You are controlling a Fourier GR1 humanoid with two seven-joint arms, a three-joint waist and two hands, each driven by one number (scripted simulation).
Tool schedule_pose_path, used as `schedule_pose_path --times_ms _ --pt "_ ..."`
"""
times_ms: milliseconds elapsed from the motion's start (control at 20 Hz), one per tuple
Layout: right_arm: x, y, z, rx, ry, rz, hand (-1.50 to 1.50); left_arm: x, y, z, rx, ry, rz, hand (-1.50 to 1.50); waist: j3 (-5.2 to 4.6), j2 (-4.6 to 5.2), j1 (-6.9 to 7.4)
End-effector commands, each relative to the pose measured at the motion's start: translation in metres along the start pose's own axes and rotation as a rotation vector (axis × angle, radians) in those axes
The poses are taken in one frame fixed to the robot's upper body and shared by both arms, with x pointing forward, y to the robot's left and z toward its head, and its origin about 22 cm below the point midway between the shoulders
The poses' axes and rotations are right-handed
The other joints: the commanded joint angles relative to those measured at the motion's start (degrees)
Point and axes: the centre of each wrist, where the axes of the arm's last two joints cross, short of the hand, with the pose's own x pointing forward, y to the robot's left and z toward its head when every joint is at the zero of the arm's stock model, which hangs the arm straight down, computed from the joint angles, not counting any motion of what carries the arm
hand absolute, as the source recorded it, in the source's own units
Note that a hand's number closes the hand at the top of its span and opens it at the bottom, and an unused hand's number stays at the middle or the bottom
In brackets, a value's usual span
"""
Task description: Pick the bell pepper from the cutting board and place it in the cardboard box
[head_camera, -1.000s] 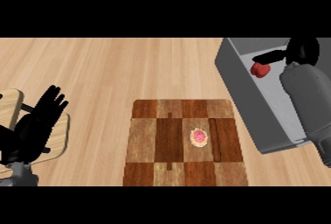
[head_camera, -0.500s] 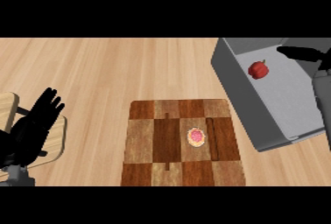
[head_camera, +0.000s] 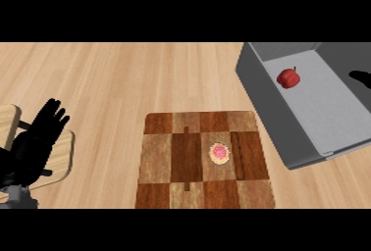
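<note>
The red bell pepper point(head_camera: 288, 77) lies inside the grey open box point(head_camera: 262, 98) at the upper right, near the box's far left wall, with nothing touching it. Only a small black part of my right hand point(head_camera: 360, 78) shows at the view's right edge, over the box and to the right of the pepper. The checkered wooden cutting board point(head_camera: 174, 162) lies in the middle of the counter with no pepper on it. My left hand point(head_camera: 36, 142) rests open at the far left, fingers up, holding nothing.
A small round pink-and-yellow item point(head_camera: 220, 153) lies on the board's right half. A light wooden piece point(head_camera: 9, 117) sits at the left edge under my left forearm. Bare wooden counter point(head_camera: 130, 78) stretches between the board and the far edge.
My right hand has let go of the pepper and withdrawn to the right, almost out of view. The pepper stays in the box. The left hand has not moved.
</note>
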Motion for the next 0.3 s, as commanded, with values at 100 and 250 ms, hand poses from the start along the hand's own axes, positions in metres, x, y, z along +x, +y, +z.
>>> schedule_pose_path --times_ms 100,250 --pt "-0.012 -0.047 0.010 0.027 -0.019 0.003 -1.50 0.014 0.007 -0.001 -0.021 -0.034 -0.025 0.00 0.18 0.07 0.57" --pt "-0.025 -0.071 0.003 0.034 -0.020 0.012 -1.50 0.016 -0.012 0.002 -0.014 -0.018 -0.008 0.00 0.19 0.08 0.63"
